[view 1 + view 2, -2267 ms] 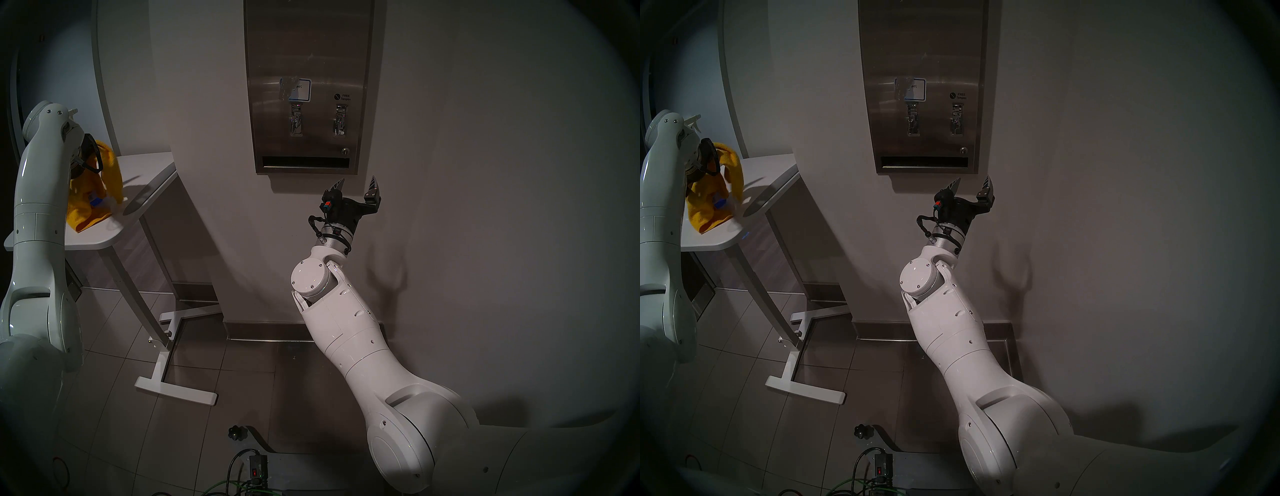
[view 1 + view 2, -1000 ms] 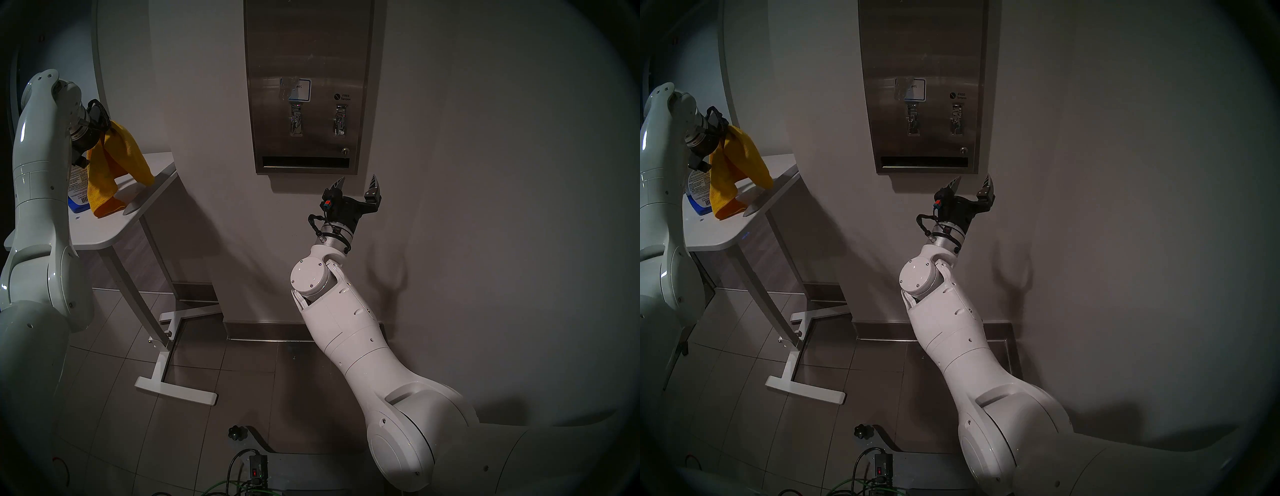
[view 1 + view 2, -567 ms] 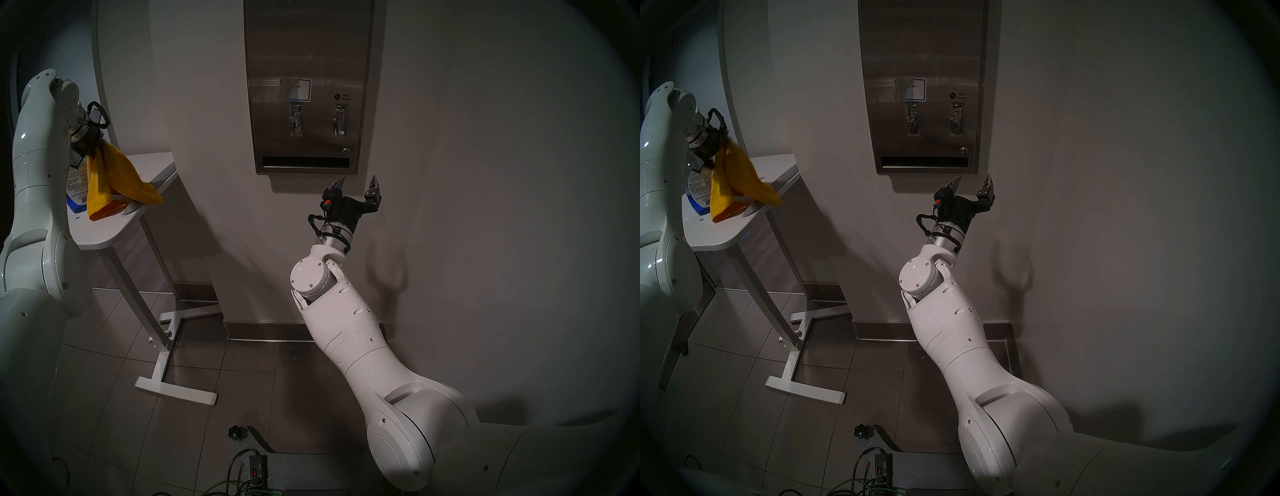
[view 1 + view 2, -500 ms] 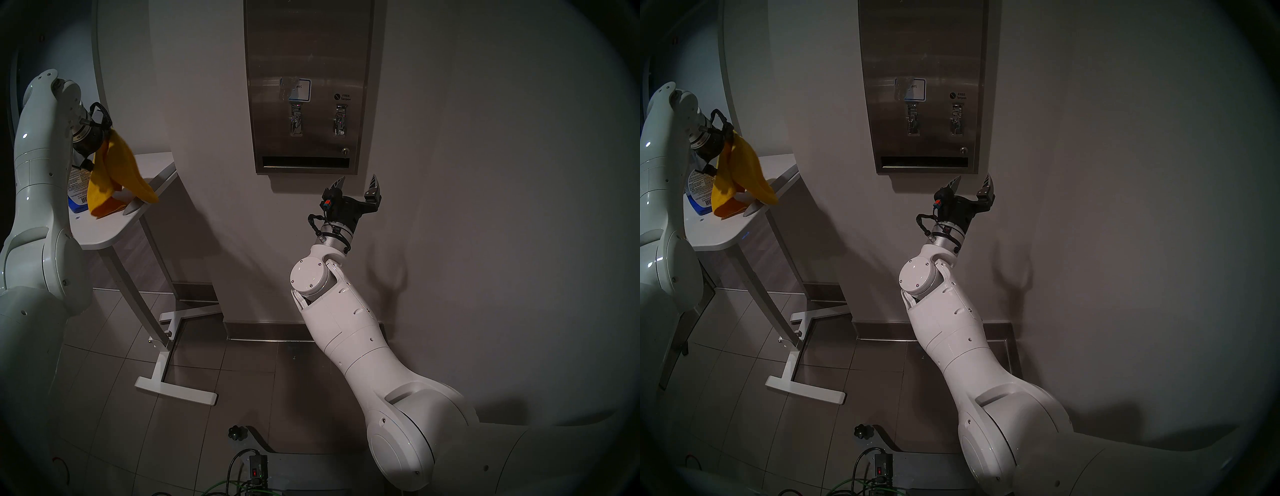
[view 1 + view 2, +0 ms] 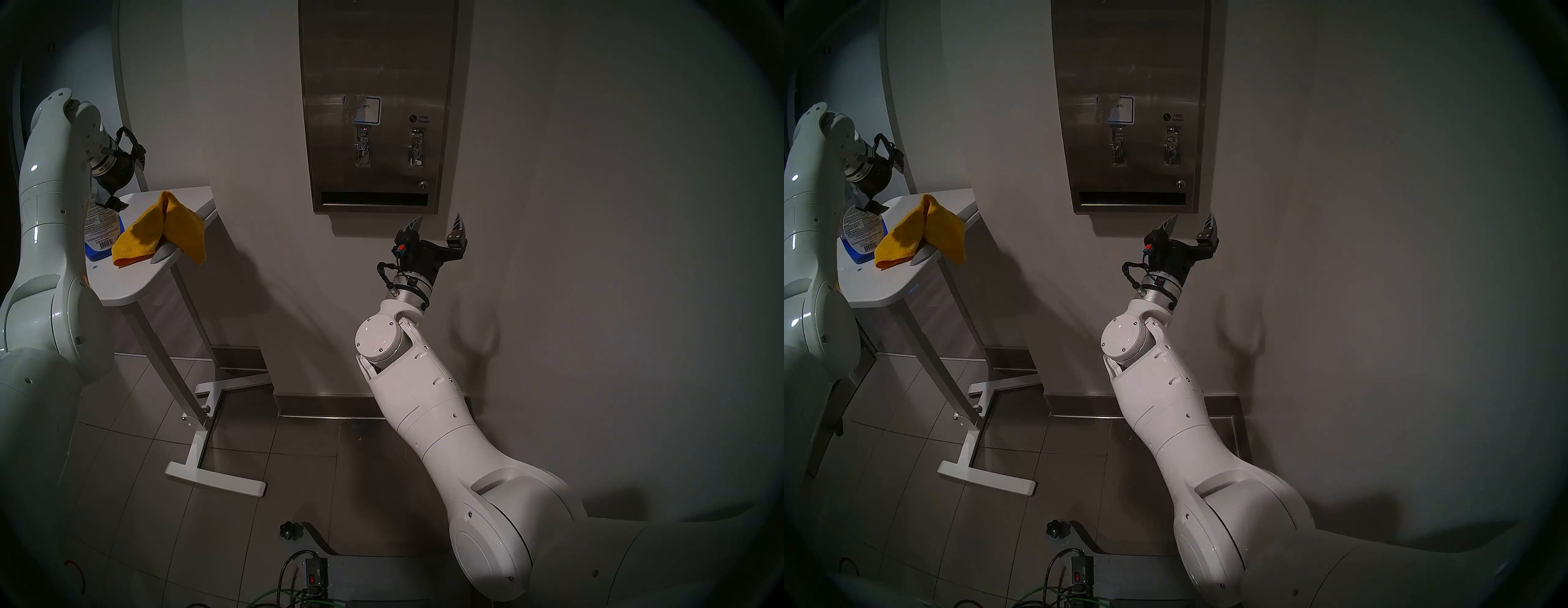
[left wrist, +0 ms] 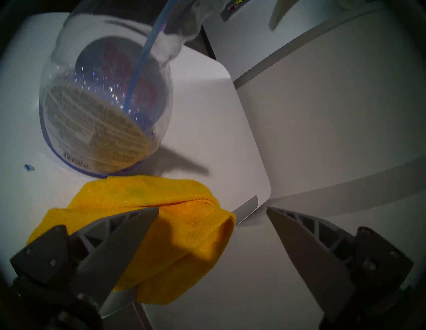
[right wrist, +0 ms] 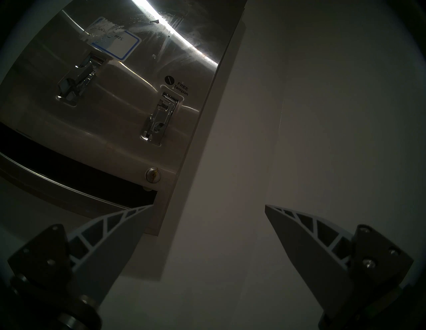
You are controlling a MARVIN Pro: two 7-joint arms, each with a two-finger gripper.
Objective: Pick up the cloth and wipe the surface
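The cloth [image 5: 159, 231] lies loose, draped over the bench [image 5: 127, 284] edge at four o'clock from the empty, spread left pincer [image 6: 212, 212], so it could slide off before any wipe, while the right pincer [image 5: 439, 227] hangs spread too.

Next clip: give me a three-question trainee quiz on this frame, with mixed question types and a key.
1. True or false: the left gripper is shut on the cloth.
2. Multiple choice: where does the cloth lie? A) in the dispenser panel's dark slot; B) on the white table, one corner hanging over its edge; C) on the floor.
3. Fill in: beside the cloth on the table stands a clear ___ bottle with a printed label.

Key:
1. False: the fingers stand apart above the cloth and hold nothing.
2. B.
3. Spray: its trigger head and dip tube show in the left wrist view.
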